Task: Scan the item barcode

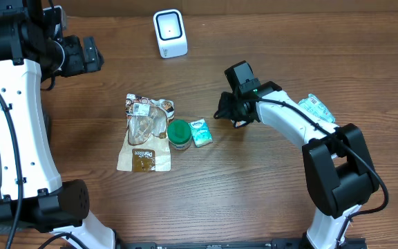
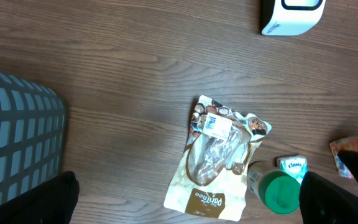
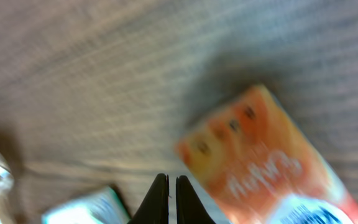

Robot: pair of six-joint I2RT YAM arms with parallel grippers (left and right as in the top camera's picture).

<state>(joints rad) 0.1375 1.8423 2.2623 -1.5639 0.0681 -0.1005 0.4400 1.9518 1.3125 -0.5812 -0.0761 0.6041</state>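
Scanner: the small white boxy barcode scanner stands upright at the far edge of the wood-grain table, its window facing the middle. I'd guess that is so either arm can bring a label up to it.
Item in play: a flat orange printed packet, smooth and glossy-looking, lies on the wood just past the right fingertips and well apart from the scanner. From above, the wrist hides it.
Right pincer: the right gripper has its two dark fingers pressed together with nothing between them, pointing down beside the packet. The wrist view is blurred, so I cannot tell whether they touch it.
Left pincer: the left gripper is spread wide and empty, held over the far left corner. It looks parked out of the way, its camera looking down over the goods.
Cluster: a brown snack pouch with a clear window lies flat with its label up. A green-lidded jar sits against its right edge, and a small teal-and-white tissue pack is just beside the jar.
Elsewhere: a grey grid-walled basket sits off to the left, and a teal crinkly packet lies by the right forearm.
My read: a packet that thin gives little edge to pinch, so the fingers must part and catch a rim before it can go to the scanner.
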